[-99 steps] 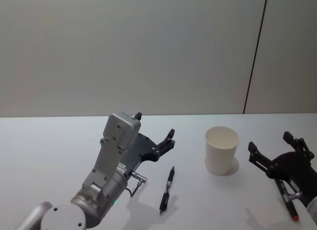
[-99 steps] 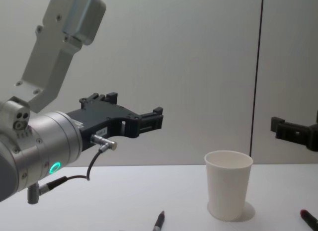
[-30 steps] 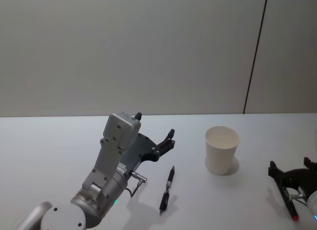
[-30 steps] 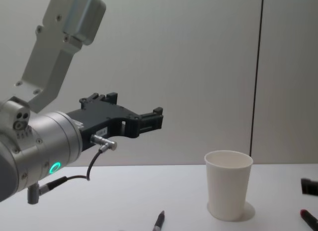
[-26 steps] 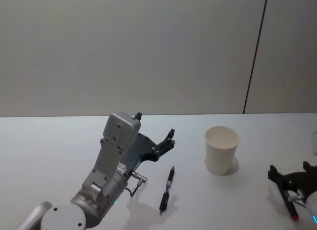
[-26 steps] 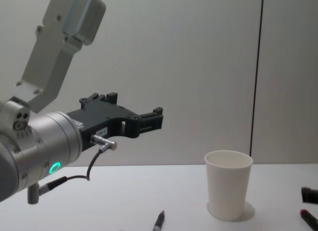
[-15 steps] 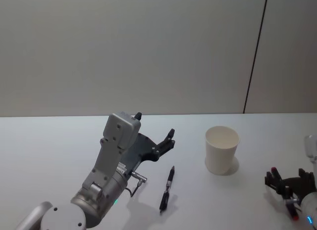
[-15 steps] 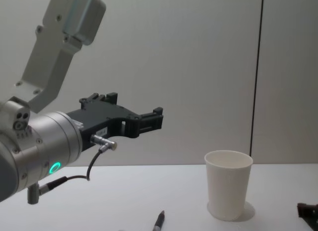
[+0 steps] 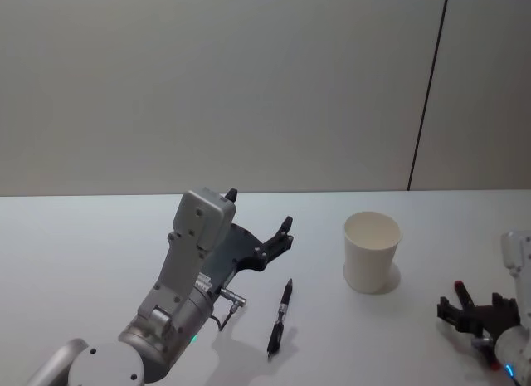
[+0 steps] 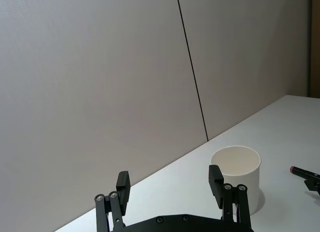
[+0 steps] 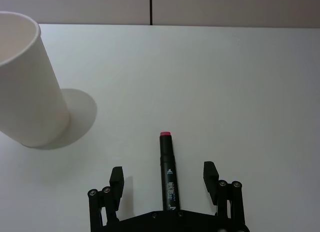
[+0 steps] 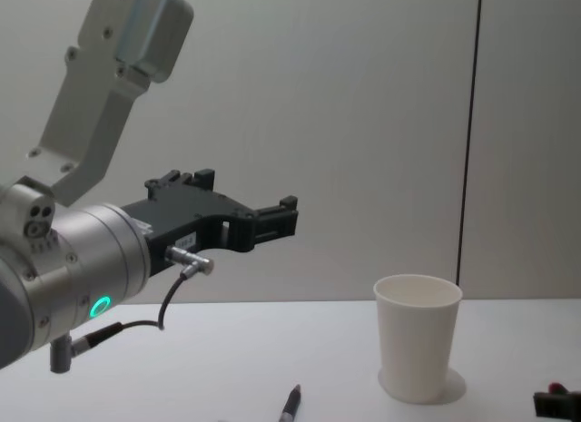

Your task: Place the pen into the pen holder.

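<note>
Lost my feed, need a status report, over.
Right gripper open, low, straddling the red-tipped marker on the table. Left gripper open, raised near the black pen. Paper cup upright; nothing between it and the marker.

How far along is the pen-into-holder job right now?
Done: nothing yet. The pen holder stands upright with no pen in it. In hand: the right gripper is low at the table, open, straddling the red-tipped marker but not closed on it. The left gripper hangs open near the black pen, which lies flat. Left: grasp, lift, carry, drop in.
</note>
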